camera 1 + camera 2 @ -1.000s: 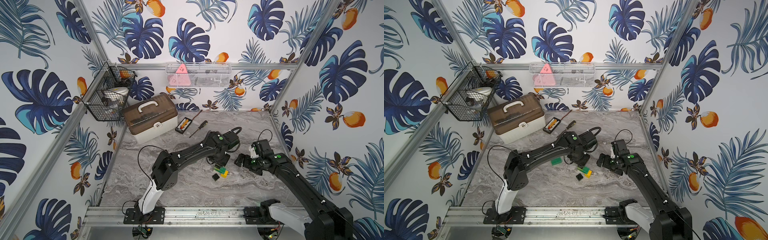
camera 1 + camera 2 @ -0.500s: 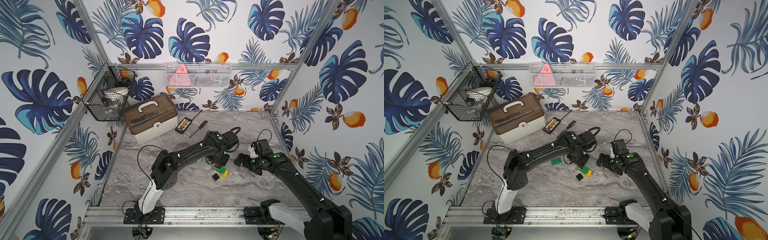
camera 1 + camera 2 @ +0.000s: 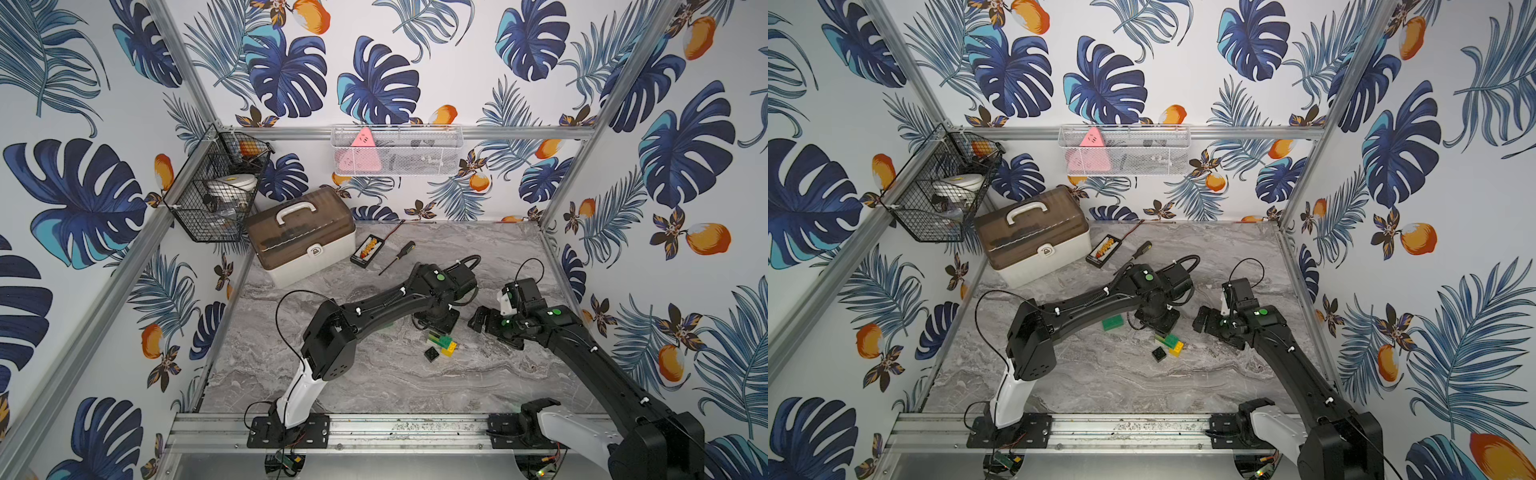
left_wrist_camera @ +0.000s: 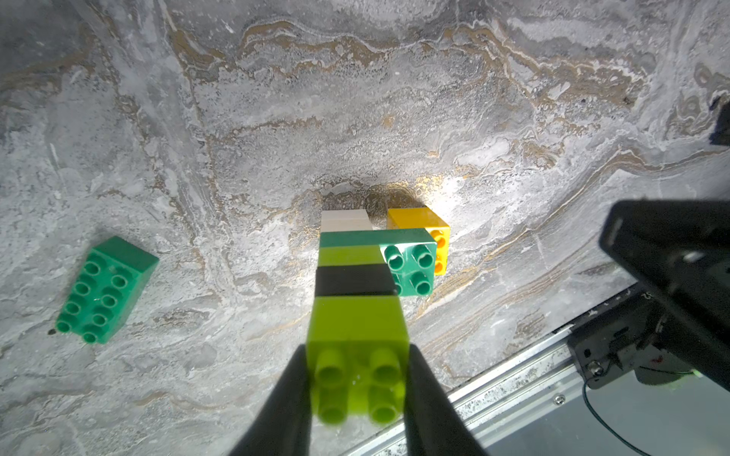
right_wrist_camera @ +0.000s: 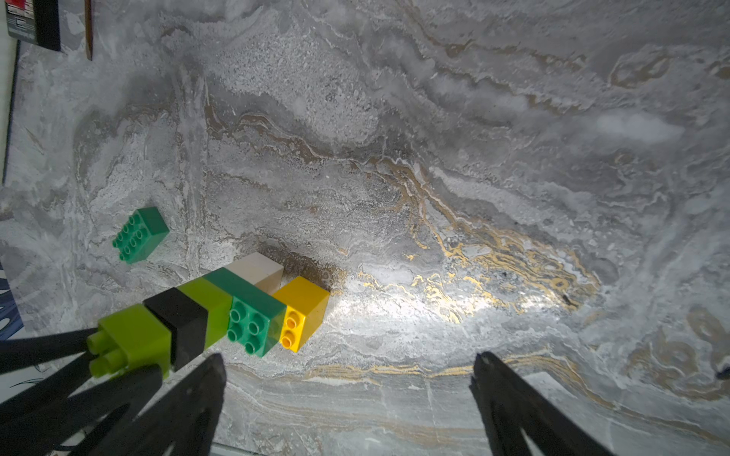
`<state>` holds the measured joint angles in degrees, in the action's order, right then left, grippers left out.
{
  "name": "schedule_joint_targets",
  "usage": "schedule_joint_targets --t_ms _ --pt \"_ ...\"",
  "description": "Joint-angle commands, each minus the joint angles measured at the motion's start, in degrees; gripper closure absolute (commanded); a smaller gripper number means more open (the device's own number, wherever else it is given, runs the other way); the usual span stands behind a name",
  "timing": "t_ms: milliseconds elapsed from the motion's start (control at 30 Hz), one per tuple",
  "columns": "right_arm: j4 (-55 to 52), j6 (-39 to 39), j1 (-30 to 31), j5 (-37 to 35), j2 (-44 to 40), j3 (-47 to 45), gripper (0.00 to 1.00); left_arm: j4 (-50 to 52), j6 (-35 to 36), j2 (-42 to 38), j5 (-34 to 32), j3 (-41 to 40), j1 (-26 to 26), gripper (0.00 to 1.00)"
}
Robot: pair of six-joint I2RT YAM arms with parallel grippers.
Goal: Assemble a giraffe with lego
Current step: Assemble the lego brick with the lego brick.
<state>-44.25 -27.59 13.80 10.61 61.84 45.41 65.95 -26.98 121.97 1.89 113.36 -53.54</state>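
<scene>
Over the marble tabletop (image 3: pixel 374 374) stands the part-built giraffe (image 4: pixel 355 280), white/yellow end down, its lime top brick clenched in my L claw (image 4: pixel 357 355), my R claw (image 5: pixel 347 355) released wide nearby, w/ a loose dk-green brick (image 4: pixel 104 290) off to one side & a small black brick (image 3: pixel 432 354) close by.

Left end effector (image 4: pixel 356 367) clamped, right arm (image 3: pixel 575 347) seemingly hovering

My left arm (image 3: pixel 374 307) and right arm (image 3: pixel 582 353) are matte black, with white base links, green dots, looping black cables.
</scene>
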Motion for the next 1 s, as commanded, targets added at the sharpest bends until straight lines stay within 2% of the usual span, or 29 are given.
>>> schedule_joint_targets --t_ms 0,467,967 --pt "0.68 0.26 -0.10 0.11 -0.36 -0.02 0.00 1.62 0.66 1.55 -0.19 0.21 0.10 0.67" --pt "0.83 0.53 -0.49 -0.42 -0.63 -0.16 0.00 7.80 8.42 4.63 -1.83 1.89 0.10 0.67" --pt "1.18 0.51 -0.44 -0.02 0.27 0.05 0.00 5.96 5.36 3.11 -2.39 -0.69 -0.16 0.66"
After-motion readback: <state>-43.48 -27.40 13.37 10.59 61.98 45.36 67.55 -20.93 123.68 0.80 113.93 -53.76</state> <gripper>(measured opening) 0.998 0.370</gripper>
